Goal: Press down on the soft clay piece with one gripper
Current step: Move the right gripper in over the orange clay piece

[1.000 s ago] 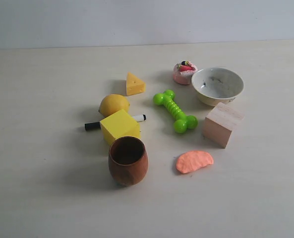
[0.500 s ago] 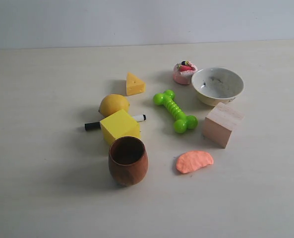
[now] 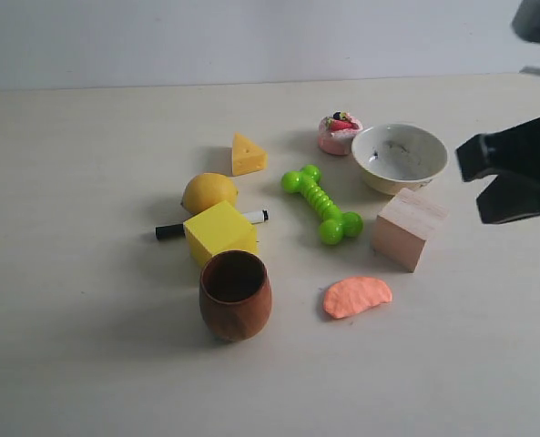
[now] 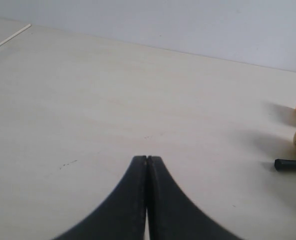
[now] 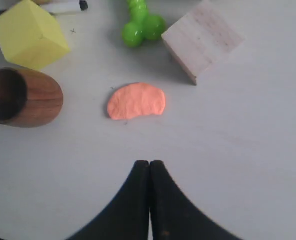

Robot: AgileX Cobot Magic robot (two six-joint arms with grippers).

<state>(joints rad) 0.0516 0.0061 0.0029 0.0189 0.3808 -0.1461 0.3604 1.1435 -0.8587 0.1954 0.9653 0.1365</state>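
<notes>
The soft clay piece (image 3: 357, 297) is a flat salmon-orange half-moon lying on the table in front of the wooden block (image 3: 409, 228). In the right wrist view the clay (image 5: 136, 101) lies a short way ahead of my right gripper (image 5: 148, 162), whose black fingers are shut with nothing between them and are clear of the clay. The right arm (image 3: 517, 173) shows as a black mass at the right edge of the exterior view, above the table. My left gripper (image 4: 147, 158) is shut and empty over bare table, far from the clay.
Around the clay stand a brown wooden cup (image 3: 235, 294), a yellow cube (image 3: 219, 231), a green bone toy (image 3: 321, 204), a white bowl (image 3: 400, 157), a pink cake toy (image 3: 339, 133), a lemon (image 3: 208, 192), a cheese wedge (image 3: 247, 154) and a marker (image 3: 171, 230).
The right arm has come into the exterior view from the right edge; it was out of view before. No object on the table has moved.
</notes>
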